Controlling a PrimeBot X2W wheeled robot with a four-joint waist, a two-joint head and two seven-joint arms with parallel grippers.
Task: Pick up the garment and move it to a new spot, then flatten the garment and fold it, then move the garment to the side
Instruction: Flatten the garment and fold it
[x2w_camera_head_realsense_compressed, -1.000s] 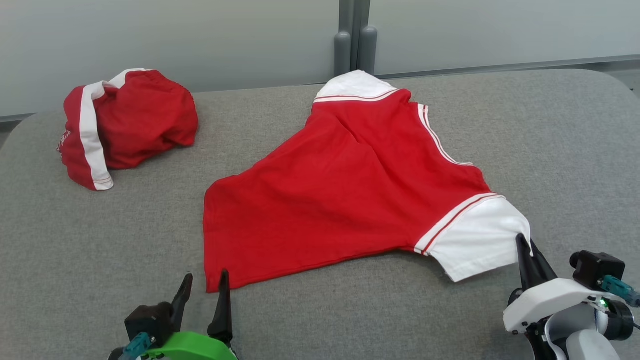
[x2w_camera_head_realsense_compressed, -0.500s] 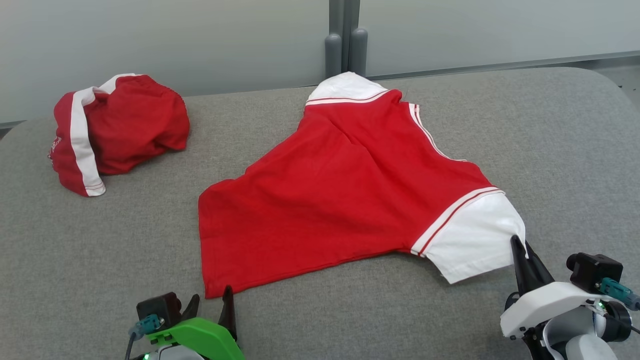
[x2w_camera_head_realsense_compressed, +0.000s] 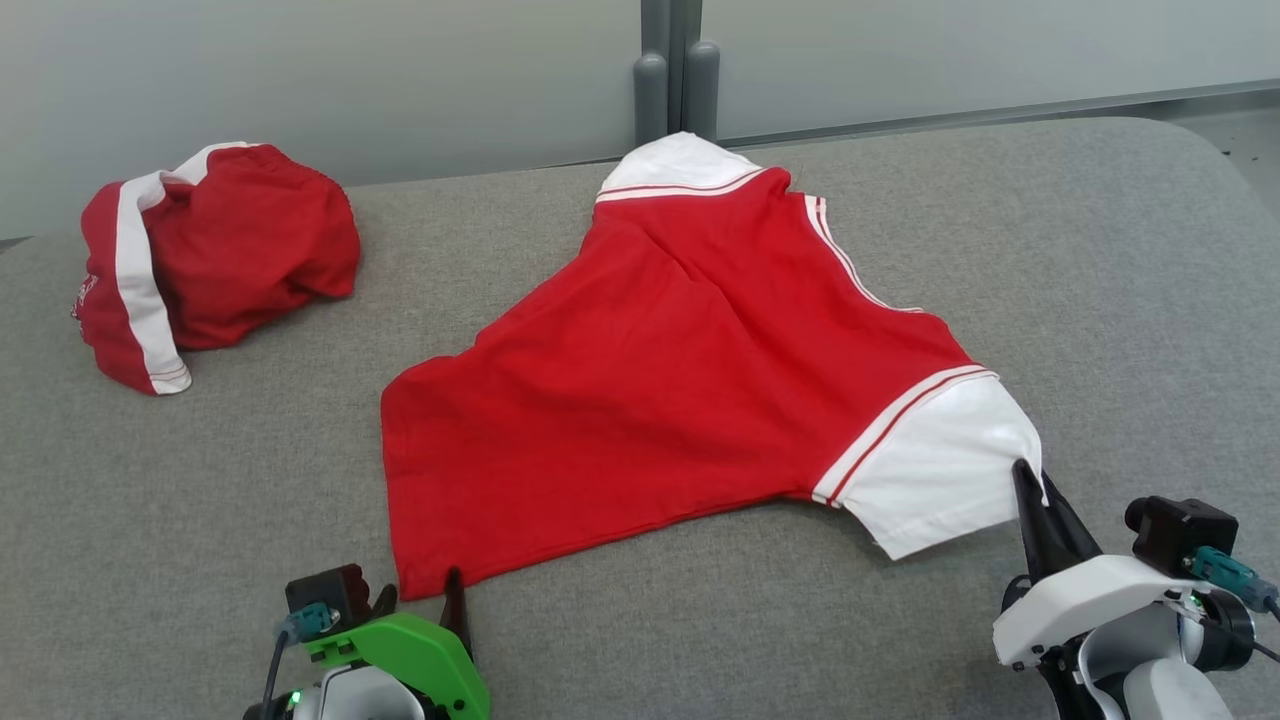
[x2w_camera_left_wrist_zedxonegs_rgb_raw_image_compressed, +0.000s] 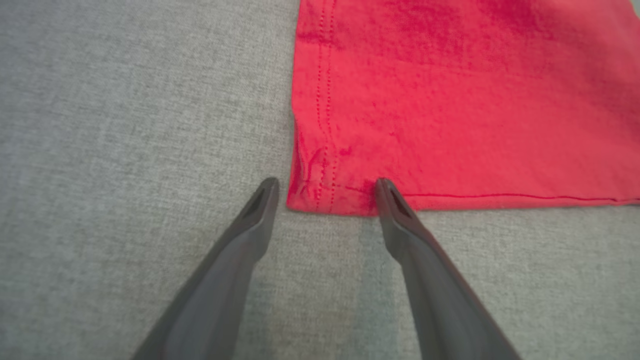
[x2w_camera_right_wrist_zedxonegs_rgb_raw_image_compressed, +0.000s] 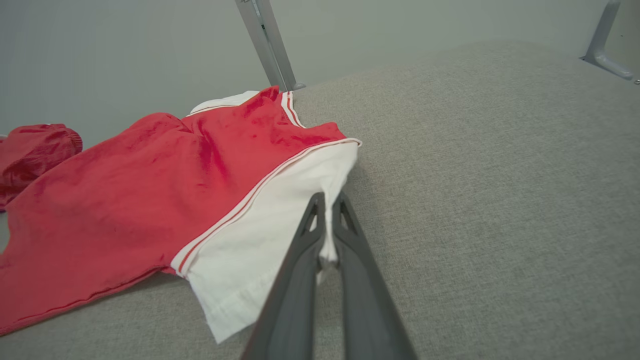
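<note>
The garment (x2w_camera_head_realsense_compressed: 680, 380) is a red shirt with white sleeves, spread loosely on the grey table (x2w_camera_head_realsense_compressed: 1100, 250). My left gripper (x2w_camera_head_realsense_compressed: 420, 592) stands open at the near left hem corner. In the left wrist view its fingertips straddle that corner (x2w_camera_left_wrist_zedxonegs_rgb_raw_image_compressed: 320, 195), the right tip touching the hem edge, with nothing pinched in the left gripper (x2w_camera_left_wrist_zedxonegs_rgb_raw_image_compressed: 326, 184). My right gripper (x2w_camera_head_realsense_compressed: 1030, 478) is shut on the edge of the near white sleeve (x2w_camera_head_realsense_compressed: 940, 470). The right wrist view shows white cloth (x2w_camera_right_wrist_zedxonegs_rgb_raw_image_compressed: 280, 210) clamped between the right gripper (x2w_camera_right_wrist_zedxonegs_rgb_raw_image_compressed: 330, 200) fingers.
A second red and white garment (x2w_camera_head_realsense_compressed: 220, 260) lies bunched at the table's far left, also seen in the right wrist view (x2w_camera_right_wrist_zedxonegs_rgb_raw_image_compressed: 35, 150). Grey posts (x2w_camera_head_realsense_compressed: 670, 80) and a pale wall stand behind the table. Bare grey cloth stretches to the right (x2w_camera_right_wrist_zedxonegs_rgb_raw_image_compressed: 500, 175) and along the near edge.
The head camera has shifted, sliding the whole scene left. My left gripper sits lower in the view, still open at the hem corner. The right gripper stays shut on the sleeve.
</note>
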